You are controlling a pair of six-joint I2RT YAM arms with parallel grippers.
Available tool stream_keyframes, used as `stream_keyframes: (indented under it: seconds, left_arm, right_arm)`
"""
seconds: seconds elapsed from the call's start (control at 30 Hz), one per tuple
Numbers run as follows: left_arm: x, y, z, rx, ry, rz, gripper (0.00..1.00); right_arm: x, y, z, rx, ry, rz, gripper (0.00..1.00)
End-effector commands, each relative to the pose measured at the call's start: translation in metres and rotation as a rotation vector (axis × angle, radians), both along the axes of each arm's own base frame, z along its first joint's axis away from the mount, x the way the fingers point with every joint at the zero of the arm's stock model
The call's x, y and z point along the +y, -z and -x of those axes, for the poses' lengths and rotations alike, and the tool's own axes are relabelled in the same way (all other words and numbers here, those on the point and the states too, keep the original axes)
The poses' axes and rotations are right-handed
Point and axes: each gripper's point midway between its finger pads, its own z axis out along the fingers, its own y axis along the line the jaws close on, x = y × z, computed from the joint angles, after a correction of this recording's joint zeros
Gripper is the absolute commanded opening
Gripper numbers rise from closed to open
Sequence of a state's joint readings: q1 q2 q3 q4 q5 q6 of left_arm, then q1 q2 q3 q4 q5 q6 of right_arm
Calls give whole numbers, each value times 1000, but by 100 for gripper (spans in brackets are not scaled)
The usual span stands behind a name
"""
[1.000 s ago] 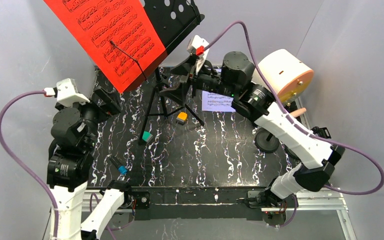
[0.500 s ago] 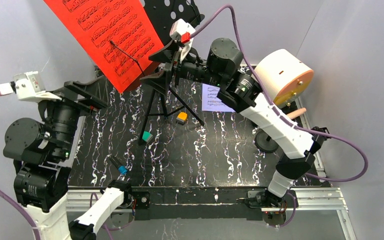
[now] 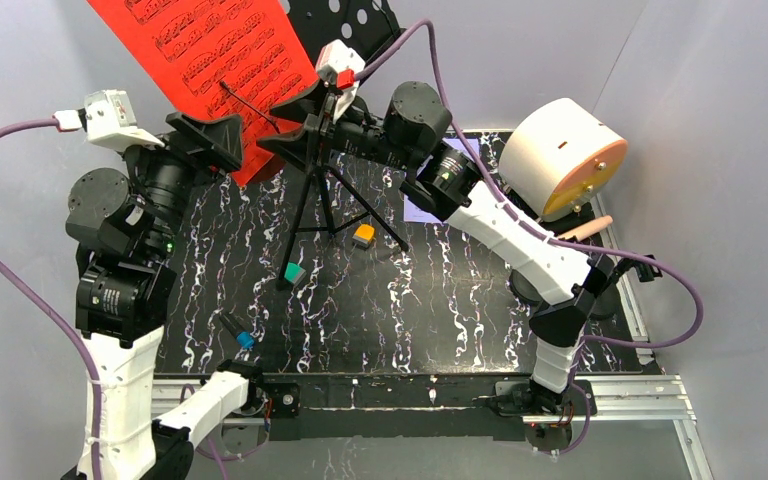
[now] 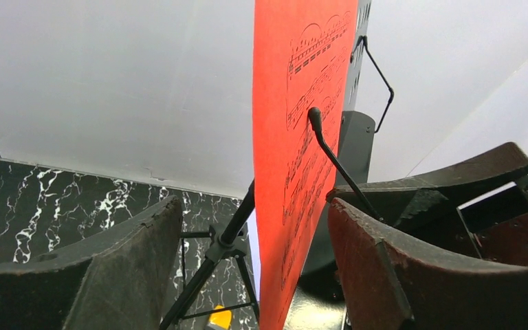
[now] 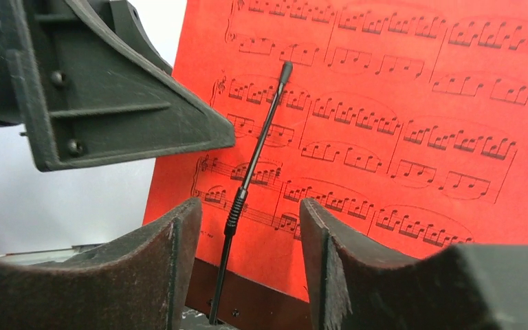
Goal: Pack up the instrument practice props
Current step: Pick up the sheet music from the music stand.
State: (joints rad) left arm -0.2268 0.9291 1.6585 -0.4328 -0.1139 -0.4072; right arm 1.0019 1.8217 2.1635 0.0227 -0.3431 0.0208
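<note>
The red music sheet leans on the black perforated rack, held by a thin wire arm; the tripod legs stand on the marbled mat. My left gripper is open at the sheet's lower corner. In the left wrist view the sheet stands edge-on between the spread jaws of the left gripper, not pinched. My right gripper is open just right of it; in the right wrist view the right gripper has the wire arm between its jaws. The white sheet is mostly hidden under the right arm.
A big white cylinder with an orange face stands at the back right. An orange block, a teal block and a blue-tipped piece lie on the mat. A black round base peeks from under the right arm.
My left arm has swung up and right, bringing its open gripper to the red sheet's lower corner. My right gripper has moved left to the rack's ledge and wire arm.
</note>
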Motion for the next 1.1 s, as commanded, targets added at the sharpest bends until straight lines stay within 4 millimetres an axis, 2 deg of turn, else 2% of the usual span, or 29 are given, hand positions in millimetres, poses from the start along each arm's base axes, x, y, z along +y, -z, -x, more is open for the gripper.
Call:
stream_keyframes:
  seconds: [0.0,0.2,0.47,0.63,0.73,1.07]
  left_arm:
    - [3,-24,4,-99,-14,40,73]
    - [1,-23,-4,-91,-10,31,68]
    - [0,-22,-8,-86,-15,14,55]
    - [0,-21,-9,-84,-11,10,42]
    - [1,-23,-7,-91,-17,8,38]
    - [10,-28,4,-113,-50,10,21]
  right_arm:
    - [-13,-52,10,-114,8,-157,60]
    - [-10,-54,7,-125,14,-177,56]
    - [-9,-59,3,-153,31,-194,41]
    - [-10,-60,1,-160,44,-203,20]
    - [-12,-62,2,-163,51,-216,2]
    - [-27,-65,-5,-140,127,-278,1]
